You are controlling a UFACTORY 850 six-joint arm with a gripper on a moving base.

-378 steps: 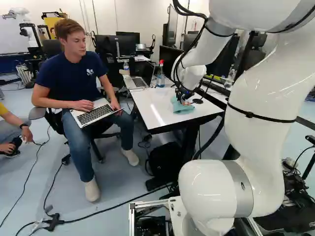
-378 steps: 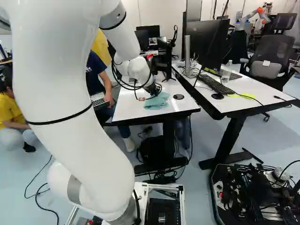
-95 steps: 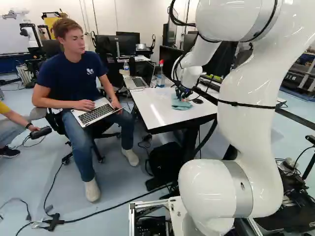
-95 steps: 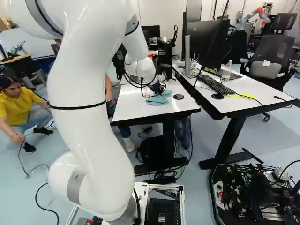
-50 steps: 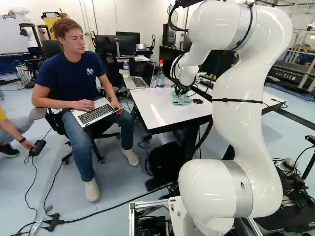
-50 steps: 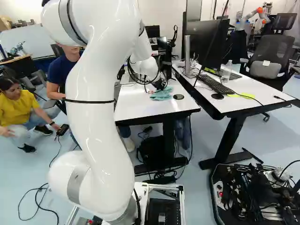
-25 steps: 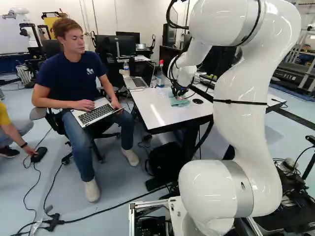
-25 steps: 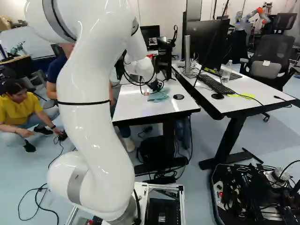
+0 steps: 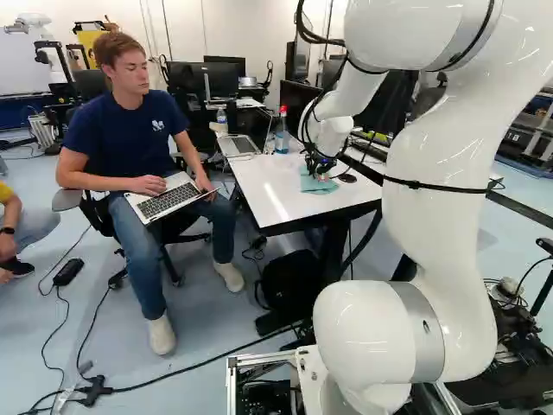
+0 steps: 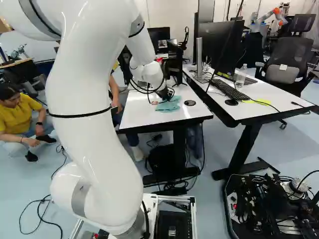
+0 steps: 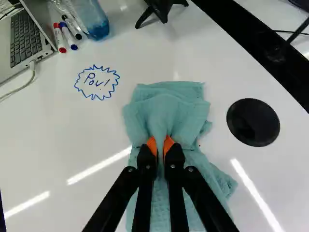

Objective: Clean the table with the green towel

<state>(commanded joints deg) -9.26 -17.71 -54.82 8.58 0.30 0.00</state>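
Black two-fingered claw [image 11: 160, 144] pinched bunched middle of green cloth towel [image 11: 166, 107], leaving fabric spread beneath on white desk [image 11: 63, 130], presumably to wipe blue ink doodle [image 11: 97, 82] ahead, off to one side.

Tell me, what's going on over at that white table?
A white robot arm is cleaning the table with a green towel. Its gripper has a fold of the towel pinched between its two orange pads, and the rest is spread on the tabletop. The job looks unfinished: a blue ink doodle is there unwiped, beyond the towel on the laptop's side.
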